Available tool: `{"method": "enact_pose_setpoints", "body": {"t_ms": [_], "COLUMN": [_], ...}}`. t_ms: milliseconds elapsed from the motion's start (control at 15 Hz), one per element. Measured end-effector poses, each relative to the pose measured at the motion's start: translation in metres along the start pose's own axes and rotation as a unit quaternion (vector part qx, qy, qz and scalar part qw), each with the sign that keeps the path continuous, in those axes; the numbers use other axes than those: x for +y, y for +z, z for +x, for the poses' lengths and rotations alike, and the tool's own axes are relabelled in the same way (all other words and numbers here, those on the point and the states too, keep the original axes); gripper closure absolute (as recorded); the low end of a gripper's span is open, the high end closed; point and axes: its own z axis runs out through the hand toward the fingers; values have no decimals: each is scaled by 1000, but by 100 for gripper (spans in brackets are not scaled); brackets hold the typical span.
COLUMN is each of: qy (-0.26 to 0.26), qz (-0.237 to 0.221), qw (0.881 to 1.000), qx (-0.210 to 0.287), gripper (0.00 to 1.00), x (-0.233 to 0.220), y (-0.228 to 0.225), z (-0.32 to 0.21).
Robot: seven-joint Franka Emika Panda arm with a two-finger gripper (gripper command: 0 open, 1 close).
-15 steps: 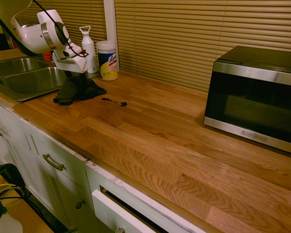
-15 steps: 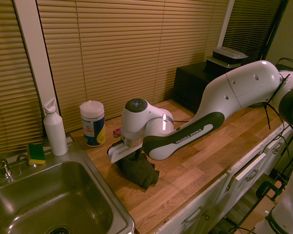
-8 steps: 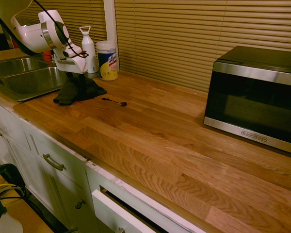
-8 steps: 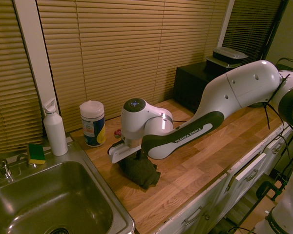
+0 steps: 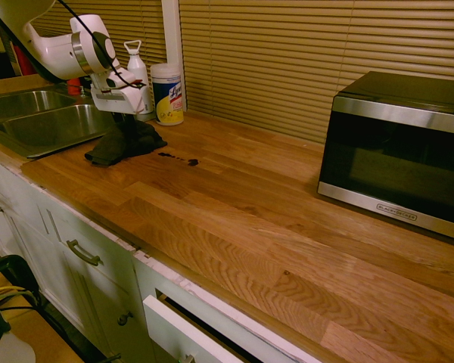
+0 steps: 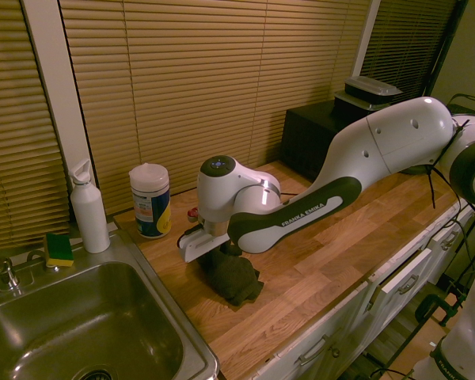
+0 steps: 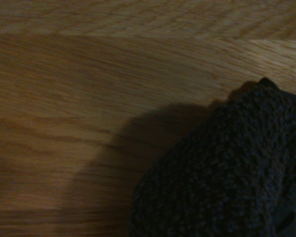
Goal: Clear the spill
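One thin trail of dark drops, the spill (image 5: 179, 158), lies on the wooden counter (image 5: 272, 227), just past the edge of a dark cloth (image 5: 121, 144). Cloth rumpled, resting on the counter near the sink (image 5: 38, 125). Gripper (image 5: 123, 125) points down into the top of the cloth, fingers drawn in narrow and pinching a bunched fold. Behind it, by the blinds: a wipes canister (image 5: 167, 93) and a white bottle (image 5: 138, 78). Microwave (image 5: 397, 151) well apart at the counter's far end.
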Motion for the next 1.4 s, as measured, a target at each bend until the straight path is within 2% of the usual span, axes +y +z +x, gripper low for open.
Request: {"method": "enact_pose_setpoints", "body": {"t_ms": [533,1400], "qy": [20,100], "qz": [-20,-41], "qw": [1000,994], "qx": [7,-2], "gripper": [100,100], "x": [31,154], "y": [16,29], "z": [81,255]}}
